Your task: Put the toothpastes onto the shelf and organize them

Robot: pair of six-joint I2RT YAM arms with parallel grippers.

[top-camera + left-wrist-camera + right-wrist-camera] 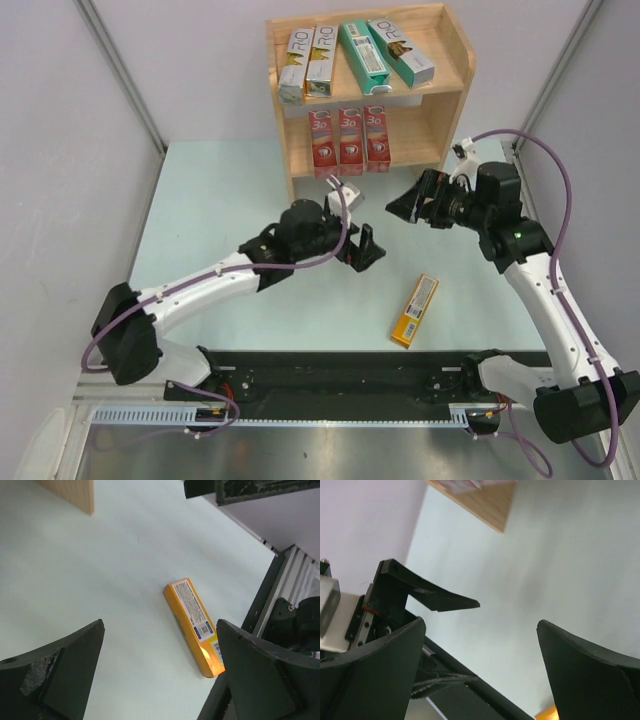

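Observation:
The wooden shelf (448, 95) stands at the table's far edge. Its top tier holds two silver R.O cartons (307, 62) and two teal-green cartons (388, 53). Its lower tier holds three red 3D cartons (349, 138) lying flat. One orange-yellow carton (415, 310) lies flat on the table near the front; it also shows in the left wrist view (195, 624). My left gripper (366, 247) is open and empty, hovering left of and above that carton. My right gripper (403, 206) is open and empty, in the air before the shelf.
A black rail (350, 378) with the arm bases runs along the near edge. White walls and grey posts close in both sides. The shelf's corner (70, 492) shows in the left wrist view, and its underside (485, 497) in the right wrist view.

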